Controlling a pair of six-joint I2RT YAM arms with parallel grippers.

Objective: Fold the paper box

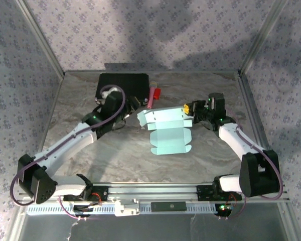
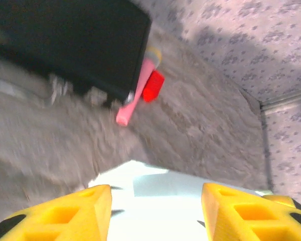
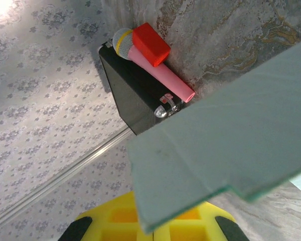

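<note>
The pale light-blue paper box [image 1: 168,131] lies partly folded in the middle of the table, its far panel raised. My right gripper [image 1: 189,111] is at the box's far right corner. In the right wrist view its yellow fingers [image 3: 115,223] are shut on a flap of the paper box [image 3: 215,145]. My left gripper [image 1: 130,109] is at the box's far left corner. In the left wrist view the left gripper [image 2: 155,216] stands open, its yellow fingers [image 2: 65,216] well apart, and the white-looking paper box [image 2: 155,198] lies beneath and between them, not pinched.
A black case [image 1: 121,85] sits at the back of the table, behind my left gripper. A pink toy microphone [image 1: 151,98] and a red block [image 1: 157,92] lie beside it, just behind the box. Patterned walls enclose the table on three sides.
</note>
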